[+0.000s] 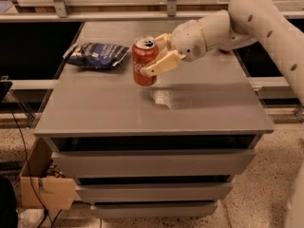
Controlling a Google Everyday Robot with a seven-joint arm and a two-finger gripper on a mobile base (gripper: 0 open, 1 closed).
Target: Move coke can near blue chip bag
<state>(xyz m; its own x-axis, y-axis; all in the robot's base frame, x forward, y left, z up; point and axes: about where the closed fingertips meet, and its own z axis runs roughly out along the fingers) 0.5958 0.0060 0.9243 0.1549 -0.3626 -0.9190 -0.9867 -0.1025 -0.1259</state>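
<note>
The coke can [145, 61] stays upright because our hand [152, 55] clamps its sides, apparently just off the tabletop [190, 113], beside the blue chip bag [97, 55], ready for lowering.

Glossy metal coke can [144, 61] clasped in smooth plastic gripper [151, 56] over shiny grey tabletop [142, 115]. Crinkled shiny foil on blue chip bag [97, 55].

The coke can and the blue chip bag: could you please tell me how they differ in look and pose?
The coke can is a red cylinder; the blue chip bag is dark blue, flat and crumpled. The coke can is upright, clamped in the tool mid-table; the blue chip bag lies free near the table's far-left corner. Both share the grey table.
</note>
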